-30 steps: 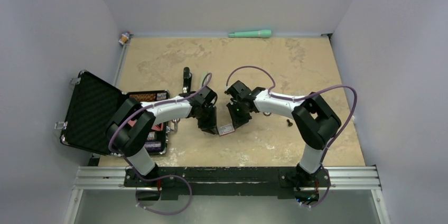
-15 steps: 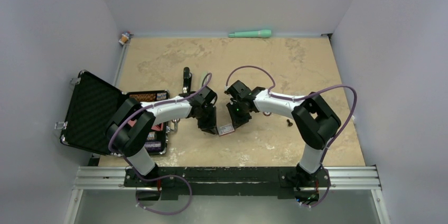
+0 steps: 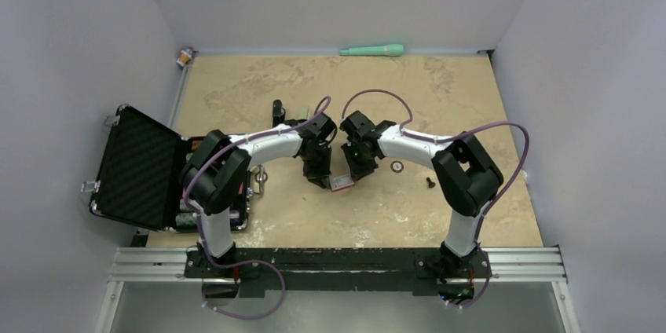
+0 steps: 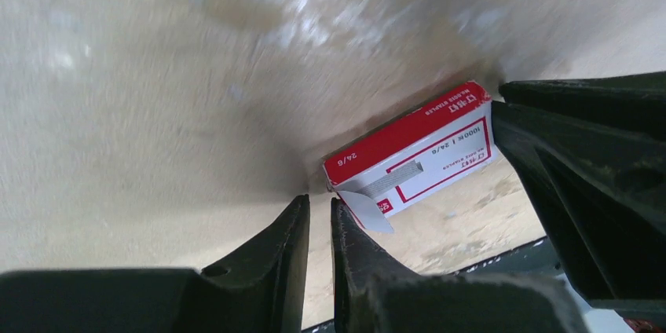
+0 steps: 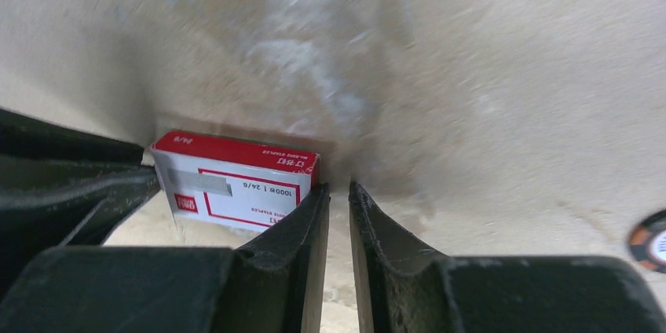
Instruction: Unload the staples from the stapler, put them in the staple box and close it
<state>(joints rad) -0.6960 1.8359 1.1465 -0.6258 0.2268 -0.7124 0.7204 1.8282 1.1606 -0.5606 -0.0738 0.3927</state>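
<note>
- Right at the near edge, the left arm (image 3: 267,144) and right arm (image 3: 408,147) rise from their bases and bend inward, so the wrists meet over the middle of the table (image 3: 440,97).
- Off to the left, an open black case (image 3: 137,164) lies with its padded lid spread toward the wall. The left arm's elbow crosses over its other half.
- The left gripper (image 4: 320,206) has its fingers drawn together to a thin slit with nothing between them. Its tips point down just beside one corner of a red-and-white staple box (image 4: 416,152).
- The right gripper (image 5: 338,192) is likewise pinched to a narrow slit and grips nothing, its tips at the opposite end of the same box. Whether either gripper touches the cardboard, I cannot tell.
- The box lies flat between the two grippers, white printed face up. A red band runs along one long side, and a pale flap sticks out at the end nearer the left gripper.
- To the right of the right gripper, a small round disc (image 3: 397,166) and a tiny dark piece (image 3: 429,183) lie on the bare table.
- Just beyond the left wrist, the stapler (image 3: 277,107) sits apart from both grippers, its near end hidden behind the arm.
- Along the far wall lies a pale green case (image 3: 371,50), and a small orange-topped thing (image 3: 184,56) sits in the far left corner.
</note>
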